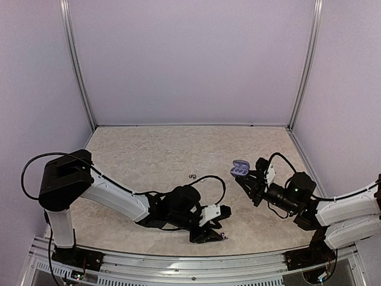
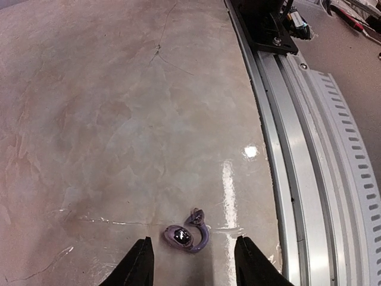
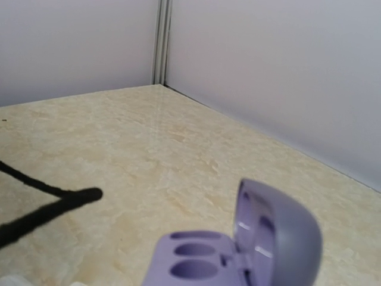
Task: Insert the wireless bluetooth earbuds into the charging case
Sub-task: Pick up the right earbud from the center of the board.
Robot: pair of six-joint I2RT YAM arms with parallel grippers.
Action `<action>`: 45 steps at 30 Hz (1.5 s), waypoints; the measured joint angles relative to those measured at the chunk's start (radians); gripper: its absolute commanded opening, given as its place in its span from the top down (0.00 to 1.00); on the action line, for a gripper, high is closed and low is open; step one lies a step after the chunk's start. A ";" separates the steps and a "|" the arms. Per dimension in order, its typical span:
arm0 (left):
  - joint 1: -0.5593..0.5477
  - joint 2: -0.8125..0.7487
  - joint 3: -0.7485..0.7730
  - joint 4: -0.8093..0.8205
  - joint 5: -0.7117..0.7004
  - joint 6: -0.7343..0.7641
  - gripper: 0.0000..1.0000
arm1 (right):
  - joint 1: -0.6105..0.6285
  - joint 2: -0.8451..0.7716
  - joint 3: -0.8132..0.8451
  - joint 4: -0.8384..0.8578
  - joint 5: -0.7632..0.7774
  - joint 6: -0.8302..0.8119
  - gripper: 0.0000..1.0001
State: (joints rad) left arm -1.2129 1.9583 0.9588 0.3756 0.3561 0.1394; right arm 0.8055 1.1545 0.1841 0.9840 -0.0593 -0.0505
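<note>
A small lilac earbud [image 2: 186, 237] with a shiny dark face and a curved hook lies on the marble tabletop near the front edge. My left gripper [image 2: 193, 241] is open and low over the table, with the earbud lying between its two black fingers [image 2: 138, 265], untouched. From above the left gripper [image 1: 221, 224] is at the front centre. My right gripper [image 1: 249, 179] is shut on the open lilac charging case [image 1: 240, 168], held above the table at the right. In the right wrist view the case [image 3: 238, 250] shows two empty sockets and a raised lid. Another shiny earbud [image 1: 191, 176] lies mid-table.
The aluminium rail [image 2: 309, 149] runs along the table's front edge, just right of the left gripper. An arm's black base mount [image 2: 265, 27] sits on it. A black cable [image 3: 47, 208] loops over the table. Pale walls close the back and sides.
</note>
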 measured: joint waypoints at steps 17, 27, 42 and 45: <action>0.006 0.084 0.052 0.026 0.032 0.053 0.64 | -0.003 -0.021 -0.019 -0.008 0.014 0.000 1.00; 0.008 0.108 0.052 0.027 0.037 0.071 0.70 | -0.004 -0.020 -0.019 -0.008 0.018 0.000 1.00; 0.029 0.044 0.012 0.009 0.028 0.062 0.82 | -0.004 0.011 -0.032 0.030 -0.002 -0.031 1.00; 0.048 -0.039 -0.023 -0.005 0.018 0.043 0.82 | -0.004 0.016 -0.040 0.057 -0.026 -0.056 1.00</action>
State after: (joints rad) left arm -1.1652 1.9194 0.9360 0.3710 0.3737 0.1825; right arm 0.8017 1.1709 0.1436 1.0409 -0.0856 -0.1066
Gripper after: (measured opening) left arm 0.185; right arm 0.275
